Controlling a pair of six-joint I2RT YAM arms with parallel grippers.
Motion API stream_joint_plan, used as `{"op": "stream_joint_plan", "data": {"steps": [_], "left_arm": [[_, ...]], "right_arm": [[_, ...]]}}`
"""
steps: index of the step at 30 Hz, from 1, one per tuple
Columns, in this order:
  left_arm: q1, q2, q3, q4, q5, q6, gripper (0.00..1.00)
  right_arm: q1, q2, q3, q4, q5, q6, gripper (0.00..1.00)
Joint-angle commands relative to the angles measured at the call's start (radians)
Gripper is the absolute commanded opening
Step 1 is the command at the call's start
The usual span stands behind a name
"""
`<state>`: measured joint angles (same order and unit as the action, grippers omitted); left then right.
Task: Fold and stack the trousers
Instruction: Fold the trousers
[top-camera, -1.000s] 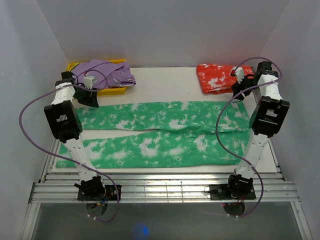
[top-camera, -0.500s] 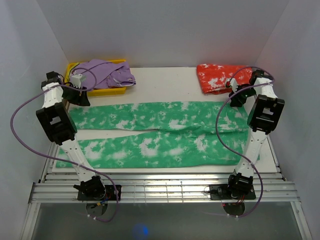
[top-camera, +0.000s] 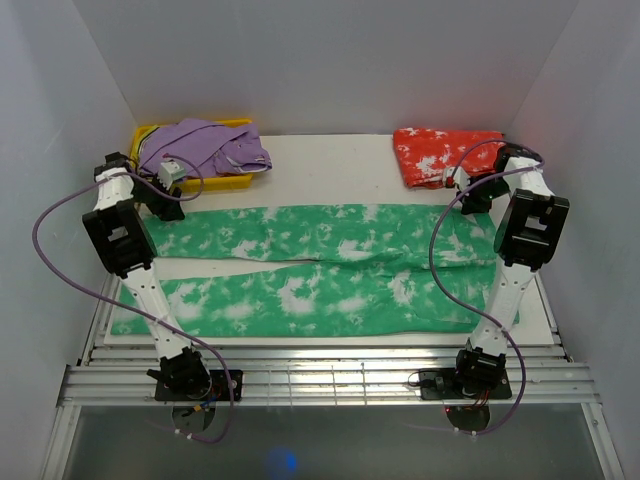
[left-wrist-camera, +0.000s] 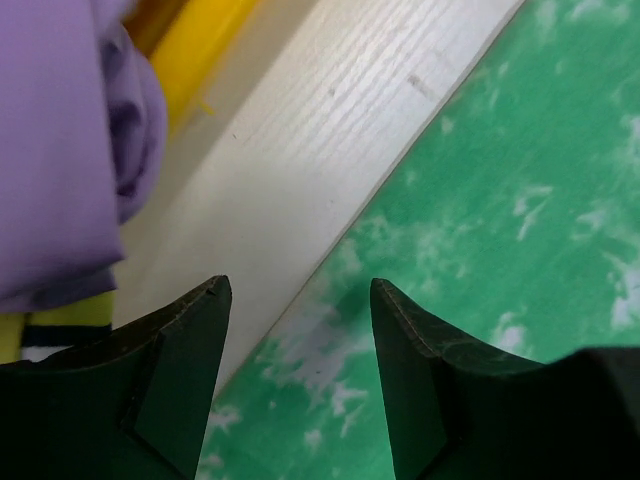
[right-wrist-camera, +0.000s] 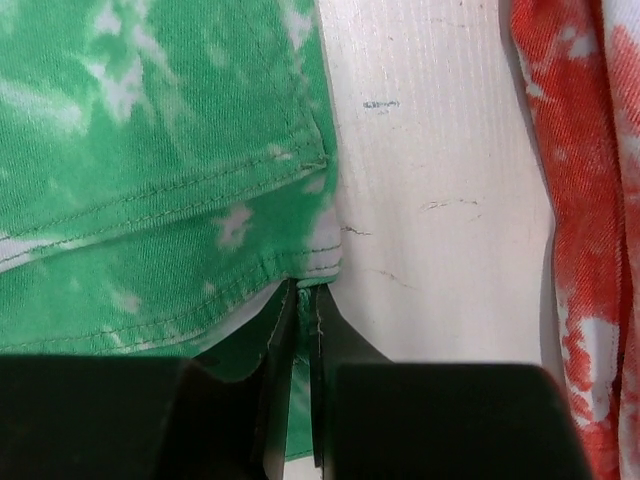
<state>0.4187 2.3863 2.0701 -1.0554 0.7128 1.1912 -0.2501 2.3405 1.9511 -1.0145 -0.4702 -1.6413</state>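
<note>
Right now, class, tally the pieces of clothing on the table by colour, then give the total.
green trousers: 1
red-orange trousers: 1
purple garment: 1
Total: 3

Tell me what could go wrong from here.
The right claw pinches only the corner hem of the green trousers; it may slip on lifting. The left claw is open over the cloth's edge, gripping nothing; a lift now might skew the fold. The purple garment hangs near that claw and could snag.
</note>
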Motion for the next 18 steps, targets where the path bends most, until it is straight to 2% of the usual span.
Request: {"op": "stream_joint_plan", "data": {"steps": [1, 6, 9, 12, 15, 18], "left_arm": [[0.023, -0.001, 0.032, -0.018, -0.004, 0.108, 0.69], [0.035, 0.011, -0.016, -0.064, -0.084, 0.215, 0.63], [0.058, 0.001, -0.057, -0.176, -0.069, 0.254, 0.56], [0.057, -0.044, -0.171, -0.245, -0.081, 0.291, 0.50], [0.058, -0.102, -0.278, -0.252, -0.087, 0.315, 0.47], [0.060, -0.115, -0.280, -0.244, -0.113, 0.326, 0.43]], "right_arm": [[-0.003, 0.006, -0.073, -0.069, 0.119, -0.034, 0.08], [-0.003, -0.017, -0.106, -0.038, 0.142, -0.072, 0.08], [-0.003, -0.020, -0.104, -0.027, 0.159, -0.080, 0.08], [-0.005, -0.020, -0.104, -0.015, 0.173, -0.094, 0.08], [-0.008, -0.021, -0.109, -0.007, 0.182, -0.104, 0.08], [-0.009, -0.021, -0.115, -0.001, 0.189, -0.114, 0.08]]}}
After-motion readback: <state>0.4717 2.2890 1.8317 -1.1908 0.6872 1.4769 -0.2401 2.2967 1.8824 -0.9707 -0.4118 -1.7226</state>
